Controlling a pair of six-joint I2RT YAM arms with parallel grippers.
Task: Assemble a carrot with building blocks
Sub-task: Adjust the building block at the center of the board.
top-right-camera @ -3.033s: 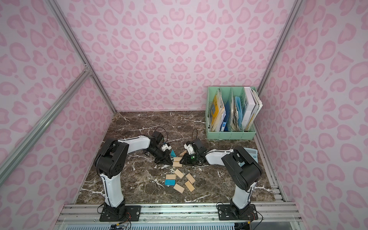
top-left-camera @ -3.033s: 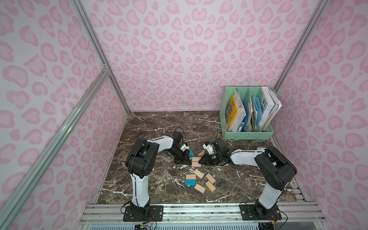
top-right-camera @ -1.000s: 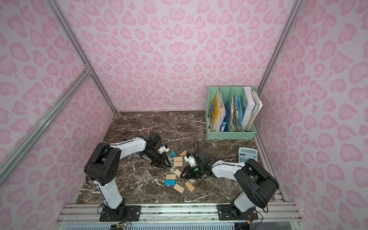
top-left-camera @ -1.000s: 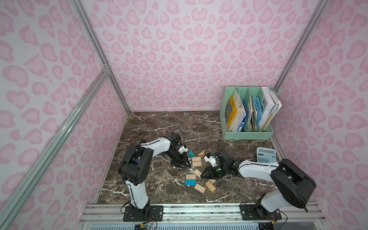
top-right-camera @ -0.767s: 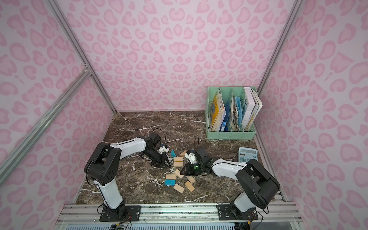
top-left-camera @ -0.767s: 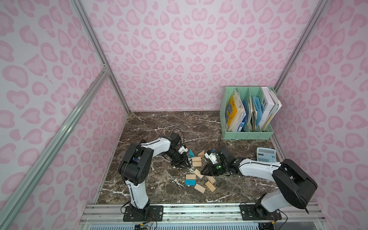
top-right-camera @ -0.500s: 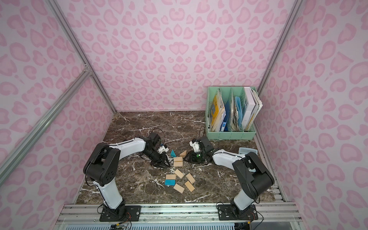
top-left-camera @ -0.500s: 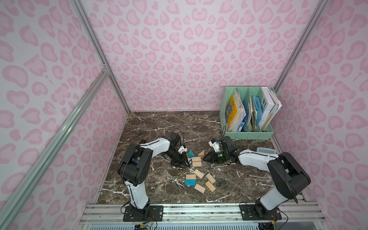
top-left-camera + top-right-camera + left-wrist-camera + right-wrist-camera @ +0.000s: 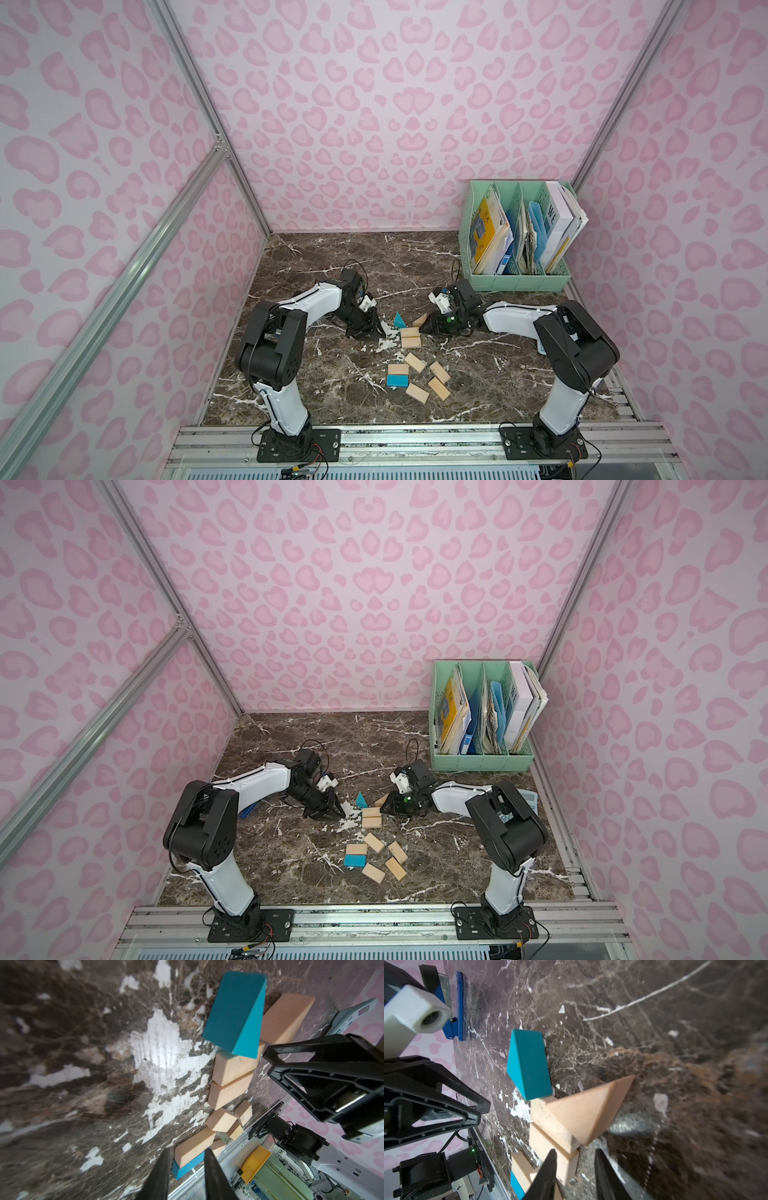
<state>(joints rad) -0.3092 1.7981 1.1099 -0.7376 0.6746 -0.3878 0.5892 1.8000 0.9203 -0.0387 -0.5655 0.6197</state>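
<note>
Two tan rectangles (image 9: 410, 337) lie joined on the marble, with a blue triangle (image 9: 399, 320) and a tan triangle (image 9: 420, 320) at their far end: the carrot's start. Several loose building blocks (image 9: 416, 362), one a blue rectangle (image 9: 397, 380), lie nearer the front. My left gripper (image 9: 372, 329) (image 9: 187, 1151) sits low just left of the blue triangle (image 9: 232, 1014), jaws slightly apart and empty. My right gripper (image 9: 427, 326) (image 9: 576, 1151) is close beside the tan triangle (image 9: 589, 1109), jaws slightly apart with nothing between them.
A mint file organizer (image 9: 519, 282) full of papers stands at the back right. A light-blue calculator (image 9: 528, 801) lies by the right edge, partly behind the right arm. A flat blue object (image 9: 249, 809) lies under the left arm. Pink walls enclose three sides.
My right gripper has moved from the loose blocks at the front back to the tan triangle, narrowing a little. Its arm now covers much of the calculator. The left arm has drawn back a little to the left.
</note>
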